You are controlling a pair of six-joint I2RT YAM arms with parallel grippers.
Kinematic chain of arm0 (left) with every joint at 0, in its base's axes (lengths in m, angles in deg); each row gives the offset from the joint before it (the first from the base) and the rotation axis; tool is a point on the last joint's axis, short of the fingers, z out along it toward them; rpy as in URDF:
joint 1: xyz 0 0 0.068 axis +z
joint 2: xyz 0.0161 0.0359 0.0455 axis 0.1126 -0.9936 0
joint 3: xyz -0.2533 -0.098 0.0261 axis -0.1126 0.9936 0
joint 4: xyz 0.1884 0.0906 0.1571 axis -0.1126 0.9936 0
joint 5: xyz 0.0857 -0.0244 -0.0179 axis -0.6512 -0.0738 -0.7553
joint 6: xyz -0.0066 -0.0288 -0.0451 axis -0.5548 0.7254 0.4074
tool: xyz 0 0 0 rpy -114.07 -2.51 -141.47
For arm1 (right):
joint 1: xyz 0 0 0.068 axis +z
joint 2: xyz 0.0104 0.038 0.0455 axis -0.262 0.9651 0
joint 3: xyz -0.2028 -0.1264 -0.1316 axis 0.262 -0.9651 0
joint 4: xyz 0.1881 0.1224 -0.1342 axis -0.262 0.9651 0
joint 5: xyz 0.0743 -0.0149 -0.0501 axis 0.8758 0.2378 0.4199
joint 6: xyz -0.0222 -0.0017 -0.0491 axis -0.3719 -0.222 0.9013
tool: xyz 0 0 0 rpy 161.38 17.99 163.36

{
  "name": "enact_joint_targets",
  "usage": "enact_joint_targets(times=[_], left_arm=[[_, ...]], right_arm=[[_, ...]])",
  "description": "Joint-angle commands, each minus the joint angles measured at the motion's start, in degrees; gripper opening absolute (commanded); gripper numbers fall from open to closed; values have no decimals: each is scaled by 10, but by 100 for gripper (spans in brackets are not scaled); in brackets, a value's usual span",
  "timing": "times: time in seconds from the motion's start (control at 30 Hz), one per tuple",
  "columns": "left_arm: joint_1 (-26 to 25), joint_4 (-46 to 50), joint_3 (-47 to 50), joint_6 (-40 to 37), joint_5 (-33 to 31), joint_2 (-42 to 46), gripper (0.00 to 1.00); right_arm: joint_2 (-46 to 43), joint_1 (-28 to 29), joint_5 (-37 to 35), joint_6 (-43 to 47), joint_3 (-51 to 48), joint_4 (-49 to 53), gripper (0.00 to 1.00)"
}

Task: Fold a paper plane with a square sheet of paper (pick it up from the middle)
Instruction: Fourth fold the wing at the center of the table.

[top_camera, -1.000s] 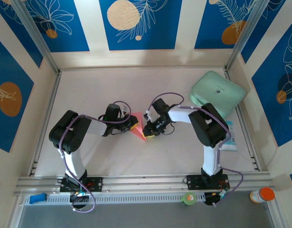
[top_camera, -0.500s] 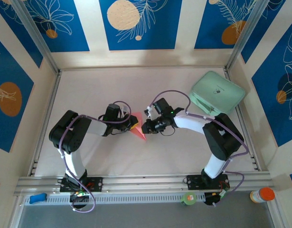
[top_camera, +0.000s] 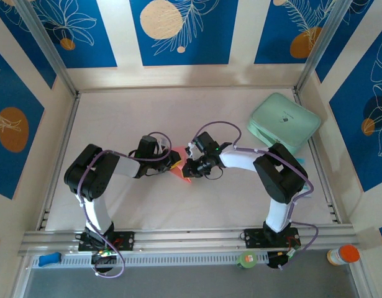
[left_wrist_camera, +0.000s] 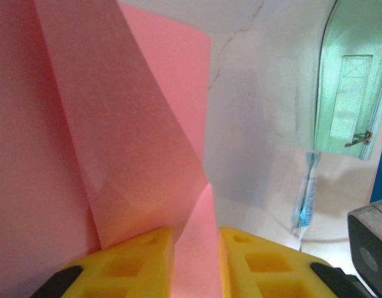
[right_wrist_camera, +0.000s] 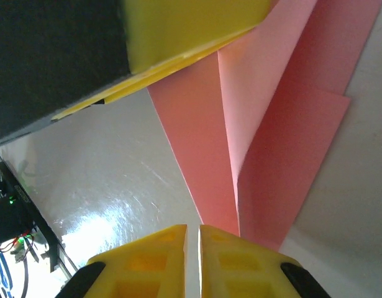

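Salmon-pink creased sheet of thin paper (top_camera: 182, 176) (left_wrist_camera: 116, 124) (right_wrist_camera: 271, 124): mid-table, between the two grippers, folded into overlapping pointed flaps with a sharp centre crease.
Left gripper (top_camera: 172, 163) (left_wrist_camera: 197, 264): yellow foam fingers (left_wrist_camera: 131, 267) part open at a standing fold of the sheet, reaching in from the left side.
Right gripper (top_camera: 189, 169) (right_wrist_camera: 192, 254): yellow fingers (right_wrist_camera: 253, 264) pressed almost together, a thin slit between; sheet's narrow end meeting the pads, pinch itself unclear.
Spacing: both sets of fingertips just beside each other.
Mint-green rounded-square pad (top_camera: 284, 124) (left_wrist_camera: 349, 87): far right corner, well apart from the sheet.
White glossy tabletop (top_camera: 128, 112): beneath the sheet.
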Motion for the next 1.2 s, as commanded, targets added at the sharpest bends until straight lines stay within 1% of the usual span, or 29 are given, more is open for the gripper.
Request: enact_joint_targets(times=[0.0, 0.73, 0.9, 1.07, 1.17], left_arm=[[-4, 3, -8, 4, 6, -11, 27], [-5, 3, -13, 8, 7, -17, 28], [-5, 3, -12, 8, 7, -18, 29], [-5, 3, -9, 8, 6, -16, 29], [-5, 4, -8, 9, 5, -14, 29]], right_arm=[[6, -2, -2, -6, -5, -3, 13], [31, -8, 15, -1, -4, 10, 13], [36, -7, 31, 5, 0, 10, 13], [7, -10, 25, 9, -4, 17, 15], [-35, -13, 7, 3, -15, 22, 20]])
